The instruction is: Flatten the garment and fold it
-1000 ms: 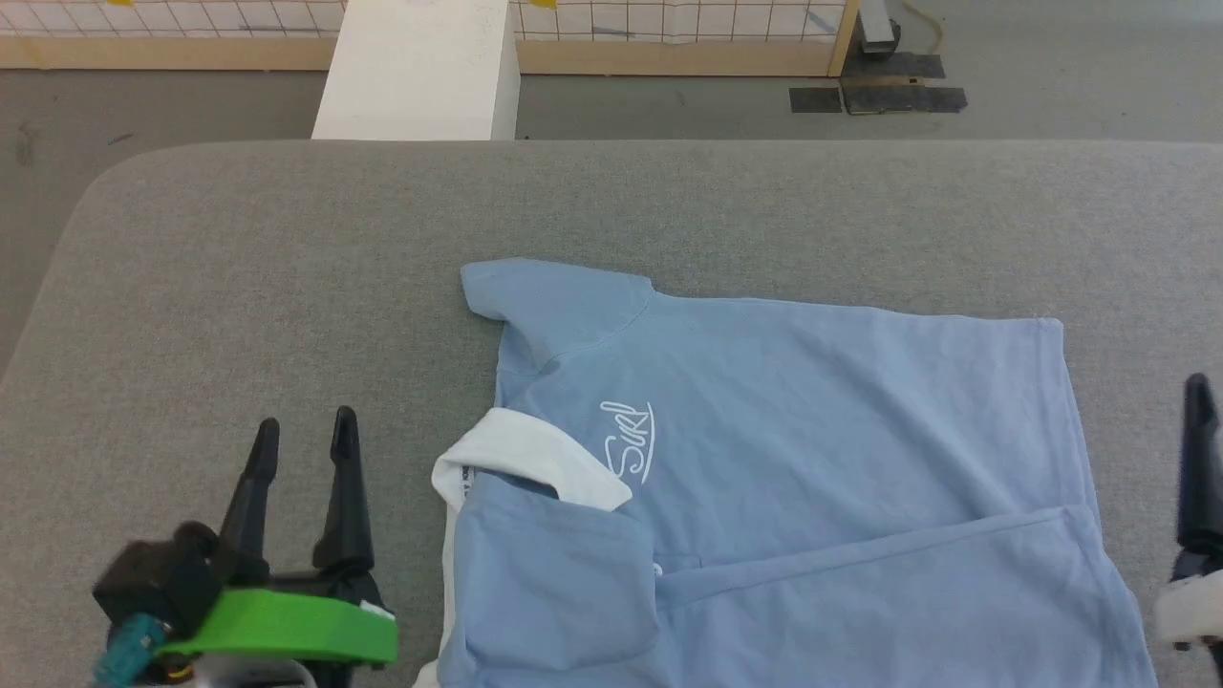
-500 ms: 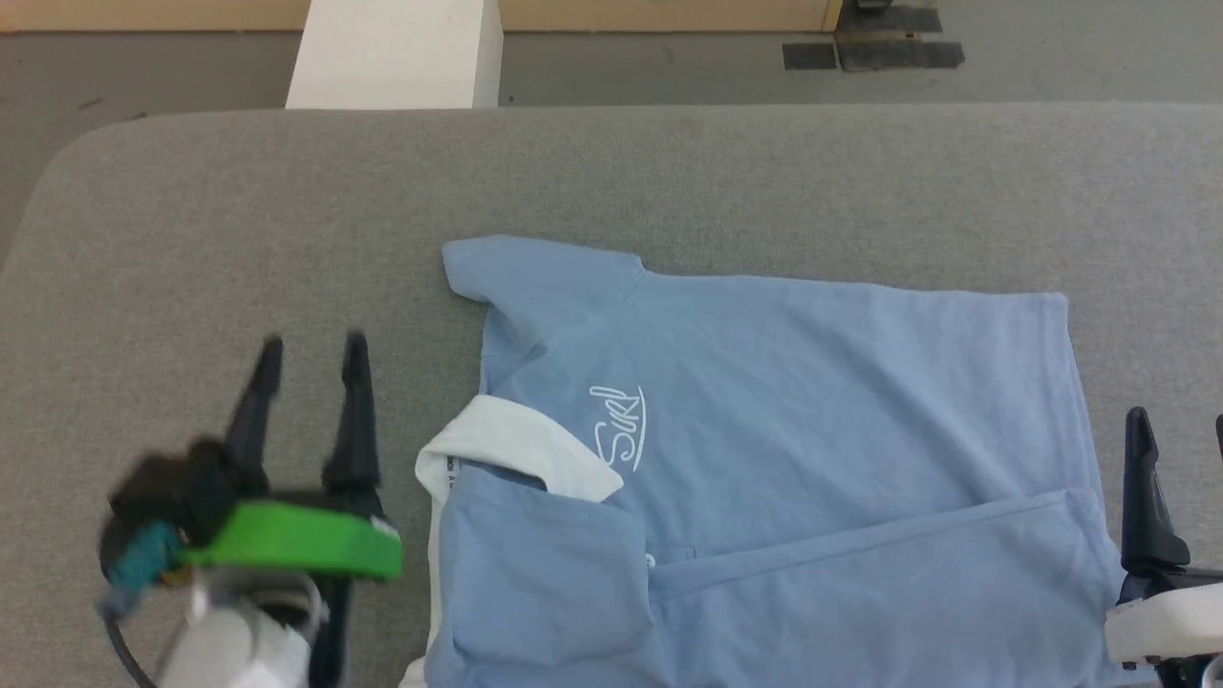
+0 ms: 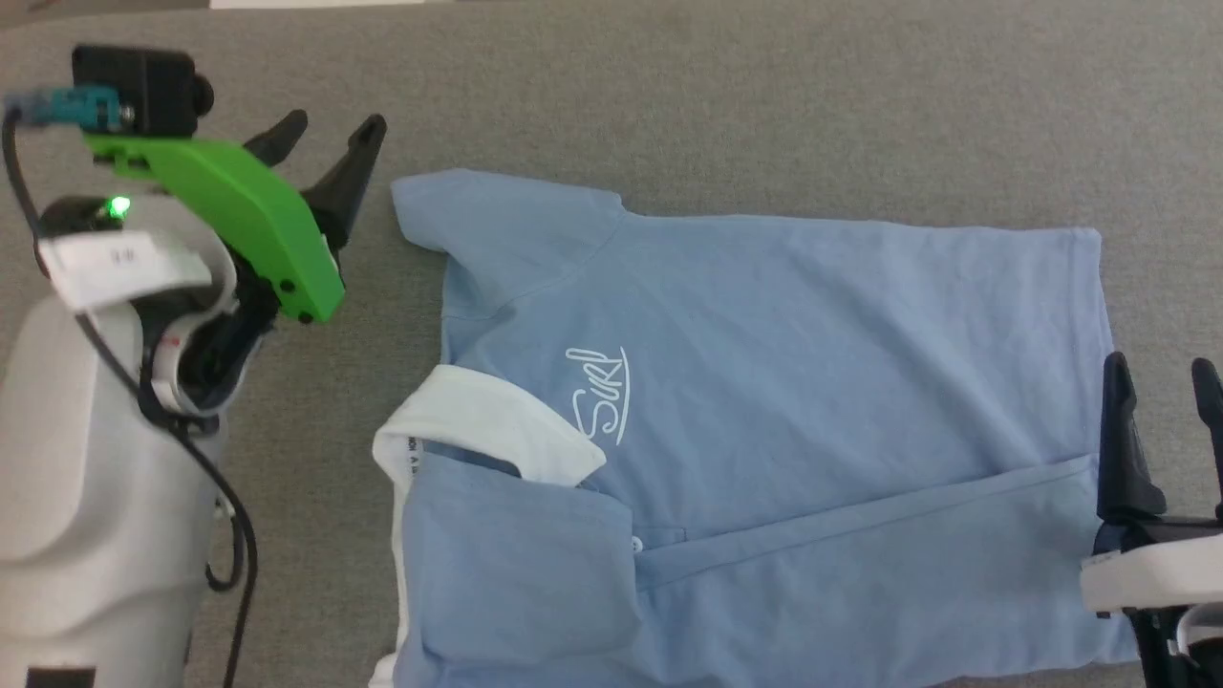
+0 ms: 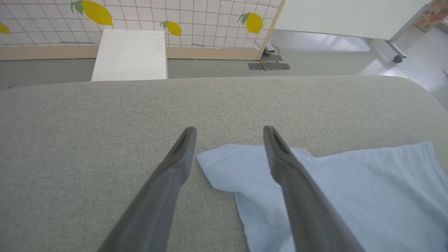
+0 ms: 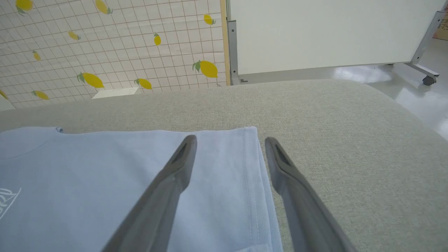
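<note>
The garment, a light blue polo shirt, lies spread chest-up with the grey table under it and showing bare past its far edge and both ends. Its white collar is at one end, with the white script logo just beside it, and its straight hem is at the other end. Along the garment's near side a layer is folded over onto the chest, and its edge runs slantwise from below the collar towards the hem.

The left gripper is at the garment's far sleeve, jaws wide and holding nothing. In the left wrist view the sleeve's tip lies between the two fingers.

The right gripper is at the garment's hem, jaws also wide and empty. In the right wrist view one finger is over the cloth and the other just past the hem. I cannot tell whether either gripper touches the garment
</note>
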### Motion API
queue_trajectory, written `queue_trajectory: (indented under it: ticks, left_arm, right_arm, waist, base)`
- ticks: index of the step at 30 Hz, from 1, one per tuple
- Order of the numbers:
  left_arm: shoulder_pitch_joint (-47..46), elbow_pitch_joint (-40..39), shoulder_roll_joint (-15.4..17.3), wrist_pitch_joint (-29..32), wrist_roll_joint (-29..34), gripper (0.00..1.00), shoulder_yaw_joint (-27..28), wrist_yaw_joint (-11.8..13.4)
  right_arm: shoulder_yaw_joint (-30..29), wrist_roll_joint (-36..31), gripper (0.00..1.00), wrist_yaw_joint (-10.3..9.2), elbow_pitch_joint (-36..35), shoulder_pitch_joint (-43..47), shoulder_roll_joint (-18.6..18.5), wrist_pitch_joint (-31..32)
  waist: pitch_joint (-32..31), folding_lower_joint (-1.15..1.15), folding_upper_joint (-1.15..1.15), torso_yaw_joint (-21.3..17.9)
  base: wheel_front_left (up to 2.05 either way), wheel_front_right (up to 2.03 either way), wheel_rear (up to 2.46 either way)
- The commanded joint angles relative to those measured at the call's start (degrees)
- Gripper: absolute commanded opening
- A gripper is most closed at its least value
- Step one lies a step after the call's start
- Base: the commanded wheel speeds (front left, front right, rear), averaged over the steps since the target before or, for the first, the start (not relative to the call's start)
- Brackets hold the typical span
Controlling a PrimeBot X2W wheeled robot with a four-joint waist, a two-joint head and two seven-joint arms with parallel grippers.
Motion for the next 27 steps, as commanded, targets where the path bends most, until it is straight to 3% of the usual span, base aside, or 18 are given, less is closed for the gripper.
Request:
queue_trajectory:
  ticks: [1,11,17,21,22,23,24,25,27]
  left_arm:
    - [-2.4,1.6,0.7,2.2,-0.5,1.0,-0.3,0.2]
    - [-7.3,10.3,3.9,17.4,-1.2,1.0,-3.0,2.9]
    - [-7.1,12.2,5.3,18.1,0.0,1.0,-2.0,5.7]
    - [-6.4,12.8,4.5,17.6,-1.3,1.0,-1.2,6.2]
    - [-6.2,12.9,4.2,18.1,-2.0,0.95,-1.4,5.8]
    - [-6.0,12.9,3.7,18.8,-3.1,0.44,-1.4,5.3]
    - [-5.9,12.9,3.4,19.2,-3.9,0.05,-1.4,5.0]
    - [-5.8,12.7,3.1,19.6,-4.6,0.0,-1.5,4.5]
    - [-5.9,12.6,2.9,19.7,-5.2,0.0,-1.5,4.0]
  right_arm:
    - [0.4,0.3,1.0,-0.09,0.3,-1.5,0.1,-0.4]
    - [1.0,0.3,1.0,-0.09,1.9,-3.7,0.1,-0.6]
    - [1.1,0.6,1.0,-0.09,2.3,-3.9,0.1,-0.7]
    - [0.9,0.7,1.0,-0.09,2.1,-3.9,0.1,-0.5]
    - [0.8,0.6,1.0,-0.09,2.0,-3.9,0.1,-0.5]
    - [0.6,0.6,1.0,-0.09,1.9,-4.0,0.1,-0.4]
    - [0.5,0.5,1.0,-0.09,1.8,-4.0,0.1,-0.2]
    - [0.5,0.2,1.0,-0.09,1.5,-4.2,0.1,0.1]
    - [0.7,-0.7,1.0,-0.09,0.7,-4.9,0.1,1.1]
  waist:
    - [2.6,-0.01,0.0,-1.9]
    - [6.1,-0.01,0.0,-5.7]
    - [7.3,-0.01,0.0,-7.5]
    - [7.8,-0.01,0.0,-8.0]
    - [7.9,-0.01,0.0,-8.1]
    - [8.0,-0.01,0.0,-8.0]
    - [8.1,-0.01,0.0,-7.9]
    - [8.1,-0.01,0.0,-7.8]
    - [8.0,-0.01,0.0,-7.5]
  base:
    - [0.0,0.0,0.0]
    - [0.0,0.0,0.0]
    - [0.0,0.0,0.0]
    - [0.0,0.0,0.0]
    - [0.0,0.0,0.0]
    - [0.0,0.0,0.0]
    - [0.0,0.0,0.0]
    - [0.0,0.0,0.0]
    - [0.0,0.0,0.0]
